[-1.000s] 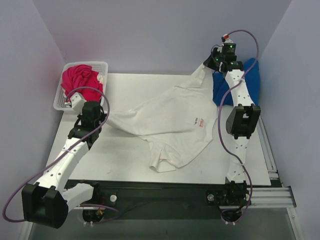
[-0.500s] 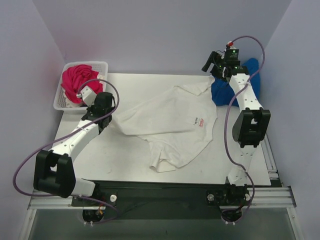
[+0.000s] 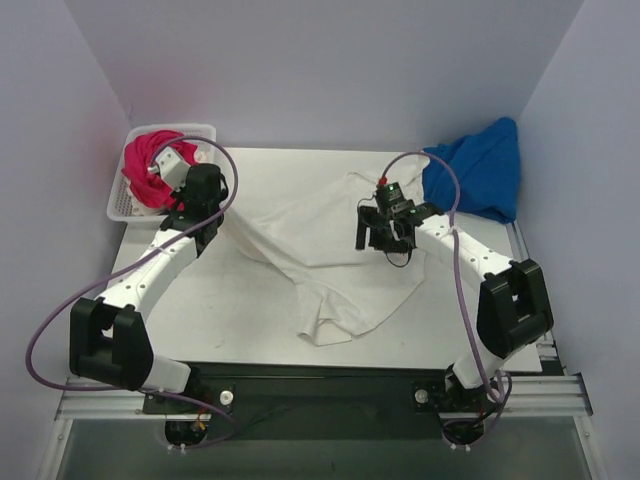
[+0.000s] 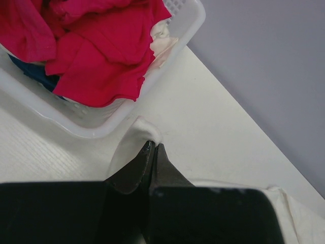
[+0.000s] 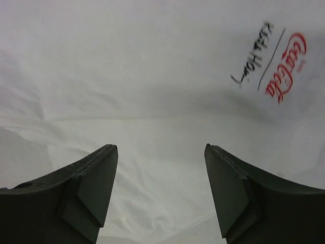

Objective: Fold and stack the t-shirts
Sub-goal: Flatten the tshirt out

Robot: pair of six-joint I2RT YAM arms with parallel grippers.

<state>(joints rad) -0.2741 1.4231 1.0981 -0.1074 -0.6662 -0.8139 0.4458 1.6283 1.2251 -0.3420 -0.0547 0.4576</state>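
The left gripper (image 4: 154, 147) had its jaws pressed together on a small peak of cloth at one edge of the white t-shirt (image 3: 320, 245), just beside the outer wall of the white plastic basket (image 4: 189, 28). That basket sat at the far-left corner of the table (image 3: 200, 300). It held a crumpled magenta-pink t-shirt (image 4: 96, 56), with a bit of white cloth (image 4: 163, 43) at its rim and something dark blue (image 4: 33, 76) underneath.

The white t-shirt lay spread and wrinkled across the middle of the table, with 1 part trailing toward the near edge. The right gripper (image 5: 160, 150) hung over its right half with its 2 fingers set wide apart and nothing between them. Whether the tips touched the cloth could not be told. The shirt's red script print (image 5: 287, 66), with a black scrawl beside it, lay just ahead of that gripper in the wrist view. The bright blue t-shirt (image 3: 480, 170) was heaped at the far-right corner, close beside the white shirt's far edge.
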